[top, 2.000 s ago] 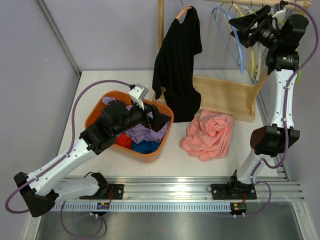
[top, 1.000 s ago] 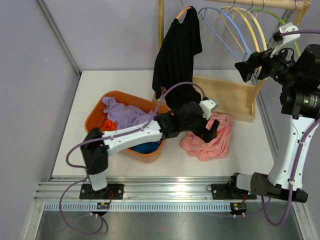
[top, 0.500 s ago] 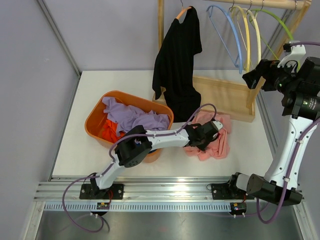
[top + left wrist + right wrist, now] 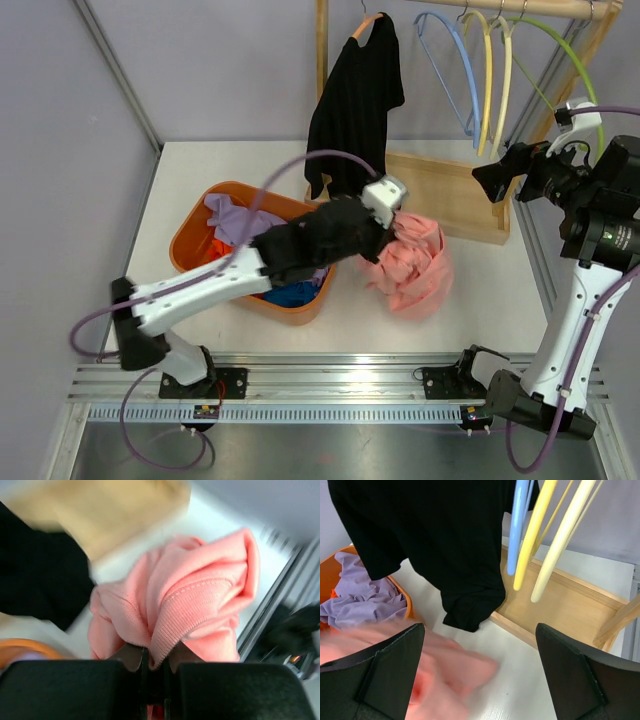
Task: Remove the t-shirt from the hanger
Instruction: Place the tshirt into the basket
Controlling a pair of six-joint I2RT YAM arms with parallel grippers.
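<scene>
My left gripper (image 4: 155, 666) is clamped on a fold of the pink garment (image 4: 200, 600), just beside the orange basket (image 4: 190, 240). My right gripper (image 4: 492, 182) stands wide open, holding nothing, near the wooden rack (image 4: 455, 195). Farthest back, the black t-shirt (image 4: 352, 130) hangs on its hanger (image 4: 368, 22).

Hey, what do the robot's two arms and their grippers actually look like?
The left arm and right arm are slim white links with chunky black joints. A purple cable loops alongside each. Each wrist carries a small white camera housing. The left gripper and right gripper have broad, flat black fingers. No markings are legible.
</scene>
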